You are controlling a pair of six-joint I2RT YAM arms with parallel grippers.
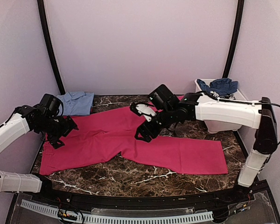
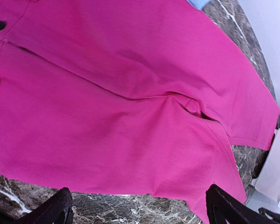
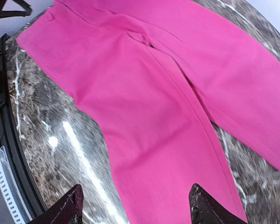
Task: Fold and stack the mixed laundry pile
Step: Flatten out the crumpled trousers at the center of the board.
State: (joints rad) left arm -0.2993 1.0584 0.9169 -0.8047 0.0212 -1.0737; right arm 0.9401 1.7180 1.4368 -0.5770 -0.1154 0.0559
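Pink trousers (image 1: pixel 130 140) lay spread flat on the marble table (image 1: pixel 130 179). The left gripper (image 1: pixel 60 133) hung over their left end, jaws wide and empty. The right gripper (image 1: pixel 142 135) hovered mid-trousers, jaws apart, holding nothing. Behind lay a light blue shirt (image 1: pixel 77 102) at left and a navy garment (image 1: pixel 219 86) in the white tub (image 1: pixel 221 125) at right.

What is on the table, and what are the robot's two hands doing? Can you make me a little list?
Big cloth: pink trousers, spread flat on marble table
Far left: light blue shirt
Right side: white tub, dark blue garment in it
Left gripper: open, empty, above trousers' left end
Right gripper: open, empty, above trousers' middle
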